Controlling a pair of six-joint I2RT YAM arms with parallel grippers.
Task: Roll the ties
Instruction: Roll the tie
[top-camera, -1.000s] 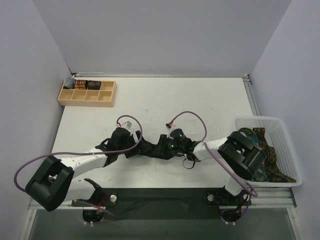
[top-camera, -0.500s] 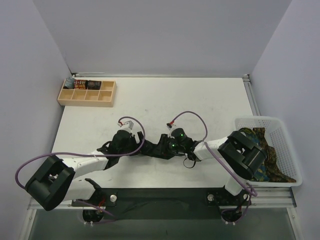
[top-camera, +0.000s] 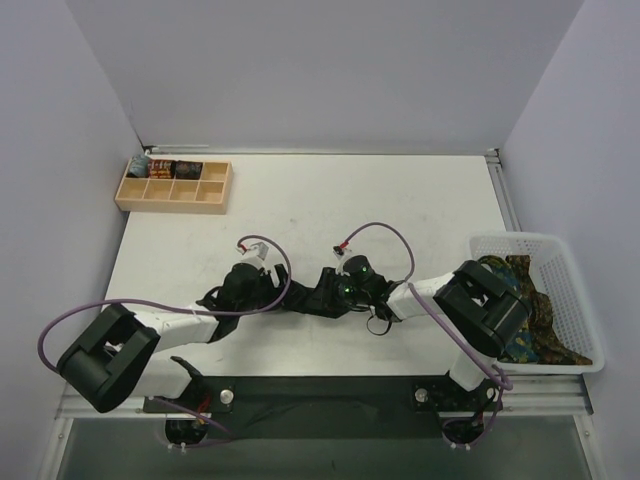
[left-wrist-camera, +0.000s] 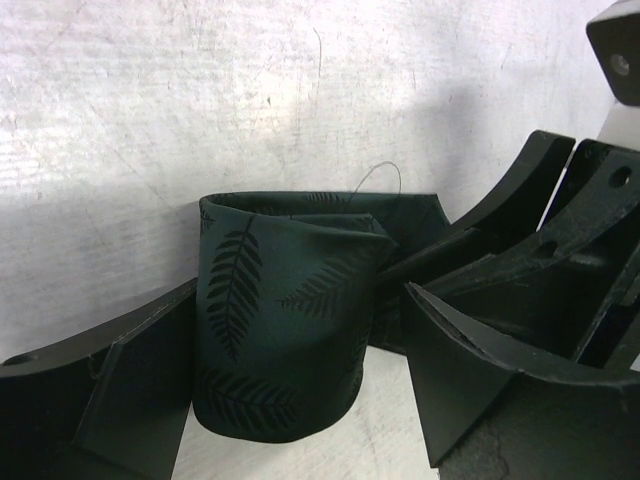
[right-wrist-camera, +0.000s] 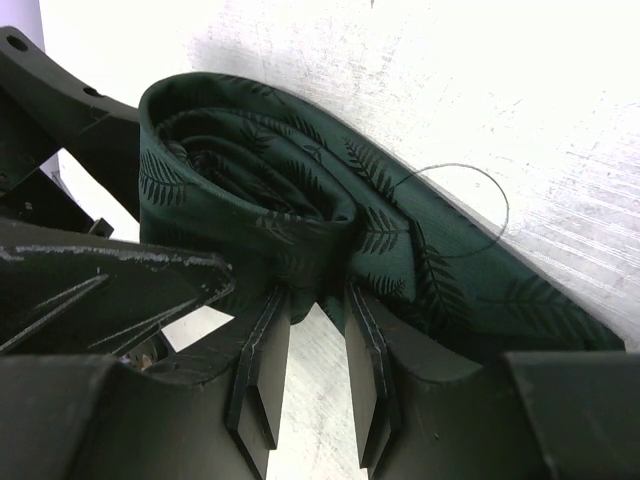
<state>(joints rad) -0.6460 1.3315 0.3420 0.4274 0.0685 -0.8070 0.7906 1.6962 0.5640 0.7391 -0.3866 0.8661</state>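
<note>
A dark green tie (left-wrist-camera: 280, 330) with a fern pattern stands rolled up on the white table, between the two grippers at the table's middle (top-camera: 303, 296). My left gripper (left-wrist-camera: 300, 305) is open around the roll. Its left finger (left-wrist-camera: 130, 380) lies against the fabric, and a gap remains at the right finger (left-wrist-camera: 480, 370). My right gripper (right-wrist-camera: 312, 300) comes from the other side and is shut on a fold of the roll's wall (right-wrist-camera: 300, 200). The tie's loose tail (right-wrist-camera: 500, 290) lies flat to the right. More patterned ties (top-camera: 535, 315) fill a basket.
A white mesh basket (top-camera: 575, 290) sits at the table's right edge. A wooden compartment tray (top-camera: 172, 190) stands at the back left with rolled ties (top-camera: 165, 168) in its rear row. Purple cables (top-camera: 385, 235) loop above both wrists. A loose thread (right-wrist-camera: 470, 200) curls off the tie.
The left arm has shifted slightly toward the roll and its jaws have narrowed a little around it. The right arm and its grip have not moved.
</note>
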